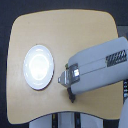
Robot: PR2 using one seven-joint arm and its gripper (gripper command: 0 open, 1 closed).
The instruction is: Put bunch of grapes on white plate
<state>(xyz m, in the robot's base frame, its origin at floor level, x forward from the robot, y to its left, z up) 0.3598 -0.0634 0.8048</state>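
White plate (38, 67) bare on wooden table (65, 30) — grapes unseen, gripper (66, 82) state unclear.

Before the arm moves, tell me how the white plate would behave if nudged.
The white plate looks glossy, so it is probably stiff and slippery to pinch. It lies flat on the smooth table, so a nudge would likely slide it, not tip or roll it. If ceramic, it could chip.
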